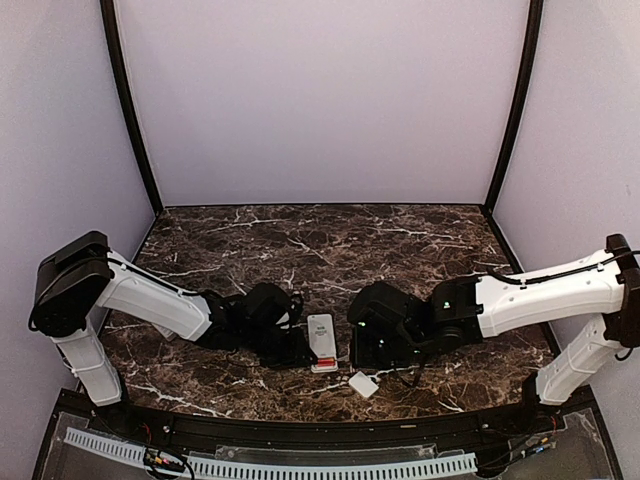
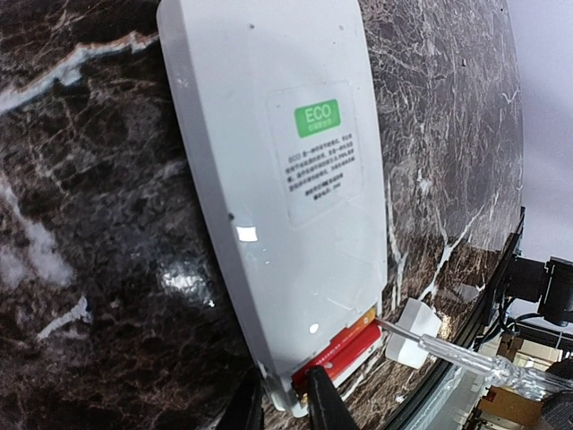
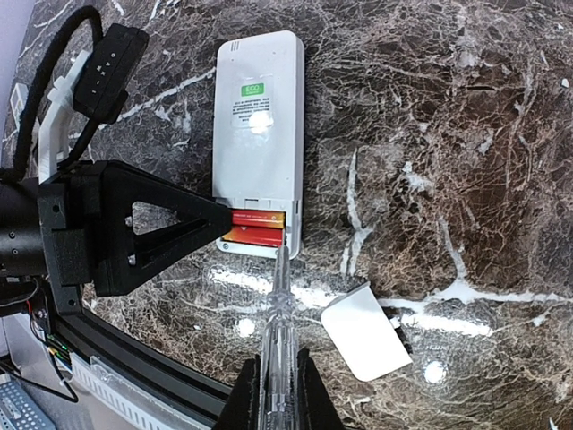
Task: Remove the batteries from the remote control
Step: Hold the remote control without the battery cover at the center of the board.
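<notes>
We find the left pincer (image 2: 285,405) closed to a narrow gap on the side wall of the remote control (image 3: 260,116), at its open compartment. There lie the batteries (image 3: 255,228), two red cells side by side, long axes across the remote, running from that pincer rightward. At their right end sits the tip of a clear tool (image 3: 276,313), clamped tight in the right pincer (image 3: 273,399) just off the remote's end — we judge the prying falls to this arm. A white cover (image 3: 365,333) lies rightmost on the surface (image 3: 466,134).

white remote (image 3: 260,161), red batteries (image 3: 255,235), clear screwdriver (image 3: 278,300) — marbled table (image 3: 448,116)
</notes>
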Motion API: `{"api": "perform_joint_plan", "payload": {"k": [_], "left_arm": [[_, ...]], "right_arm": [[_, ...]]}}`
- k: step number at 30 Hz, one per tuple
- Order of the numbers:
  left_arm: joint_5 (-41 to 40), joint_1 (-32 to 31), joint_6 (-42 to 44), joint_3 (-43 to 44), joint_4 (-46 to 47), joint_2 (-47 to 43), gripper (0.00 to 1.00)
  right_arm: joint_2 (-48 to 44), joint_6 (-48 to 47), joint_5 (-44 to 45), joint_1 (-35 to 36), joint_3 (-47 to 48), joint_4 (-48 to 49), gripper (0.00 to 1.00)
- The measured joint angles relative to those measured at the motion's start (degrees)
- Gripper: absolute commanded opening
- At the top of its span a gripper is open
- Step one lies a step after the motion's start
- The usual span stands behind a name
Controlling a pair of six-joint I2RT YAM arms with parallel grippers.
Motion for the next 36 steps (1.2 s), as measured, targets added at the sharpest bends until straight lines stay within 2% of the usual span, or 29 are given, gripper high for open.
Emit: {"api": "perform_joint_plan", "payload": {"k": [7, 13, 17, 24, 36], "left_arm": [[-0.04, 0.0, -0.09, 0.33, 0.72, 0.09, 0.39], [-1.62, 0.0, -0.35, 0.52, 1.33, -0.07, 0.42], [-3.82, 0.0, -0.24, 1.33, 0.04, -0.07, 0.39], [-6.38, 0.17, 0.52, 2.91, -2.4, 0.61, 0.26], [-6.16, 1.09, 0.0, 3.93, -2.16, 1.64, 0.16]], "right_arm": [[0.0, 0.92, -0.02, 0.0, -0.02, 0.02, 0.0], [0.0, 1.27, -0.04, 0.0, -0.02, 0.02, 0.0], [0.0, 1.25, -0.04, 0.0, -0.02, 0.02, 0.0], [0.0, 1.27, -0.07, 0.0, -0.02, 0.02, 0.0], [-0.15, 2.34, -0.09, 0.0, -0.24, 0.5, 0.0]]}}
